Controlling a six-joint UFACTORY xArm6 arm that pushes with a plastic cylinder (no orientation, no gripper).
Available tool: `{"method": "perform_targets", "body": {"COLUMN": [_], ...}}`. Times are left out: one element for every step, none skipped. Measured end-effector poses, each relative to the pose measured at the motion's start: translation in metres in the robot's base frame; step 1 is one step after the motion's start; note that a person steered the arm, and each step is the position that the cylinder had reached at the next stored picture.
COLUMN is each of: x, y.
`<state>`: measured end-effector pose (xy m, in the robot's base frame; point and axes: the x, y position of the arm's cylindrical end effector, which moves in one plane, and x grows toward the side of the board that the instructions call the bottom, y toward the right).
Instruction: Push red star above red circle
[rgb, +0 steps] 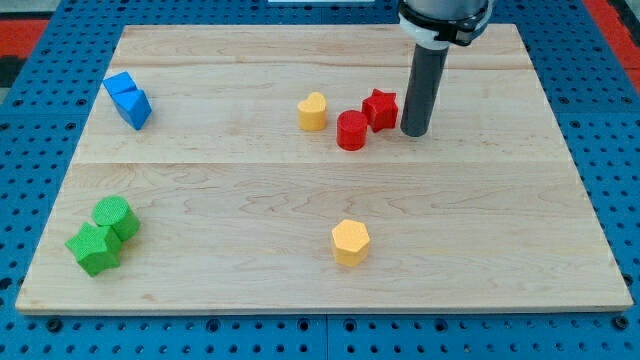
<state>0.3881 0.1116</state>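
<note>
The red star (380, 109) lies on the wooden board just to the upper right of the red circle (351, 131), the two touching or nearly so. My tip (415, 130) rests on the board right beside the red star, on its right side, a small gap or light contact between them. The rod stands upright and dark, reaching up to the arm at the view's top.
A yellow heart (313, 112) lies left of the red circle. A yellow hexagon (351, 242) sits lower middle. A blue block (128, 99) is at the upper left. Two green blocks (103, 236) sit at the lower left. The board's edge (320, 306) runs along the bottom.
</note>
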Motion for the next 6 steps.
{"method": "perform_targets", "body": {"x": [-0.019,-0.032,-0.032,-0.032,-0.032,-0.032], "y": [0.0,0.0,-0.004,-0.009,-0.015,-0.021]}}
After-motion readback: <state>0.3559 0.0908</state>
